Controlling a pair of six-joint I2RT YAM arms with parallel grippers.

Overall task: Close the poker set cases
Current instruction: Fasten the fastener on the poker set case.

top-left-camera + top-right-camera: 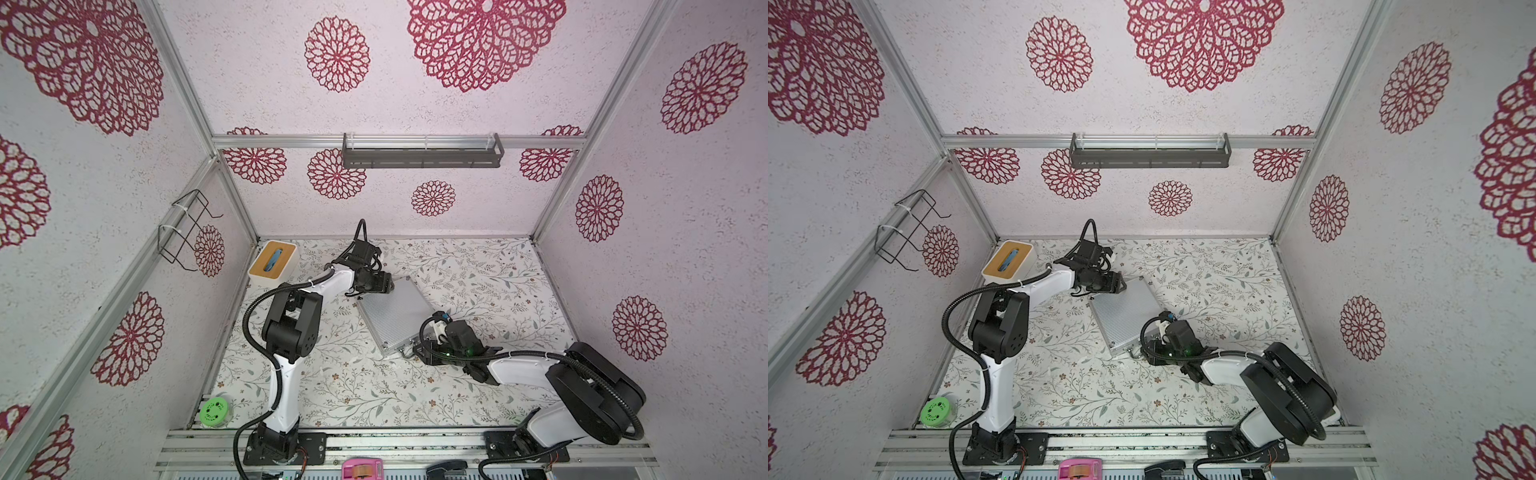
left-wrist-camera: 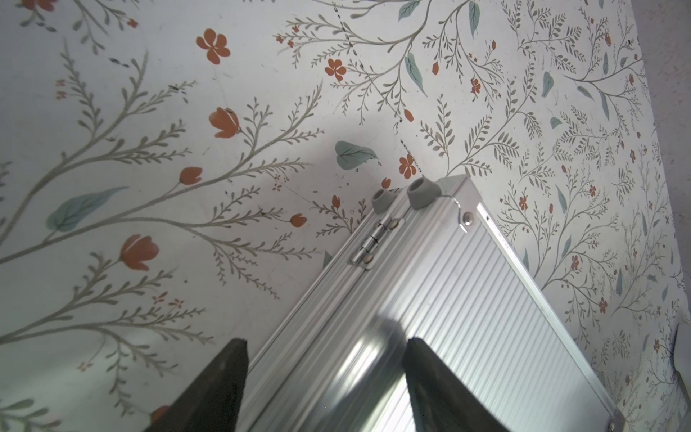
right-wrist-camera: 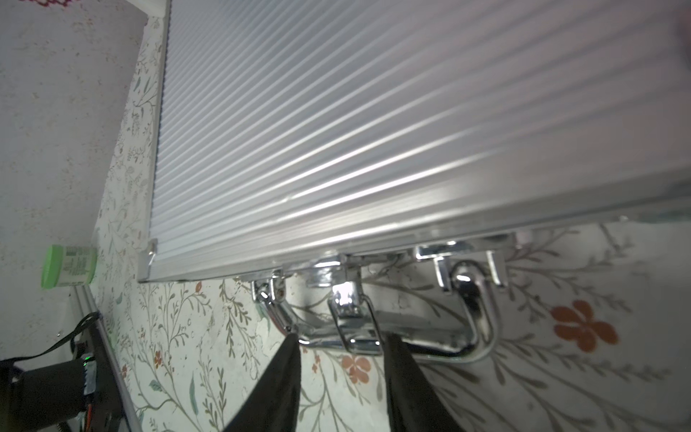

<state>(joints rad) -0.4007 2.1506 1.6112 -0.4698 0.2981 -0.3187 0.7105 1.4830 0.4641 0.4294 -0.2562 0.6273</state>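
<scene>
The poker set case (image 1: pixel 395 316) (image 1: pixel 1125 316) lies flat on the flowered table with its ribbed silver lid down. My left gripper (image 1: pixel 383 286) (image 1: pixel 1116 286) hovers at the case's far hinged edge. In the left wrist view it (image 2: pixel 325 342) is open, one finger over the table and the other over the ribbed lid (image 2: pixel 448 299), near a hinge (image 2: pixel 375 243). My right gripper (image 1: pixel 415 352) (image 1: pixel 1147 353) sits at the near handle side. In the right wrist view it (image 3: pixel 342 338) is open, its tips either side of a chrome latch (image 3: pixel 355 321) that hangs out over the handle (image 3: pixel 475 310).
A white box with a wooden top (image 1: pixel 272 262) stands at the far left corner. A green-lidded jar (image 1: pixel 214 411) (image 3: pixel 69 265) sits at the near left edge. A wire rack (image 1: pixel 187 228) hangs on the left wall and a grey shelf (image 1: pixel 422 153) on the back wall.
</scene>
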